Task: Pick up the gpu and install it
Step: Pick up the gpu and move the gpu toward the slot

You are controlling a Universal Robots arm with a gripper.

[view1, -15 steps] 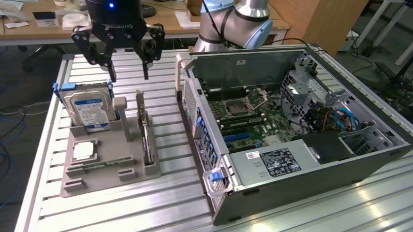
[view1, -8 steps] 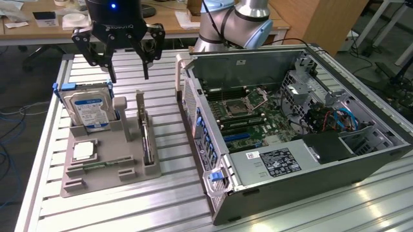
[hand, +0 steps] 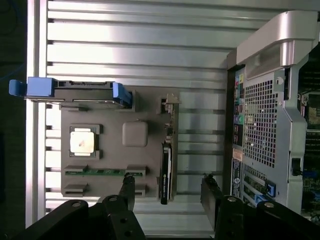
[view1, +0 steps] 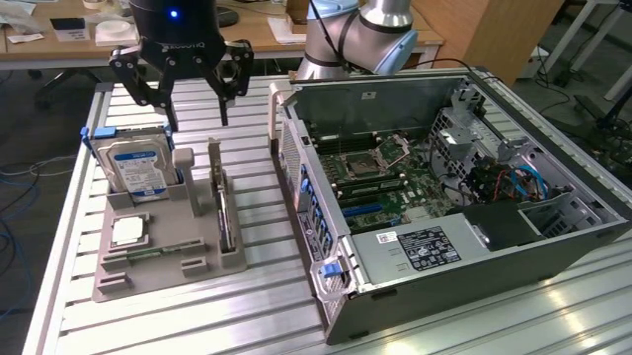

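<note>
Zero steps complete: the gripper (view1: 197, 118) hangs above the worktop (view1: 266, 318), jaws wide open and empty, while the gpu (view1: 225, 214) stands on edge in its grey tray (view1: 163, 222), beside the open computer case (view1: 474, 296), not yet installed.

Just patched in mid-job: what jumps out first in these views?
The open computer case, motherboard exposed, dominates the exterior view's right. On that view's left, the open gripper hangs above a grey holder carrying a blue-labelled hard drive and the gpu, standing on edge, not yet picked up.
</note>
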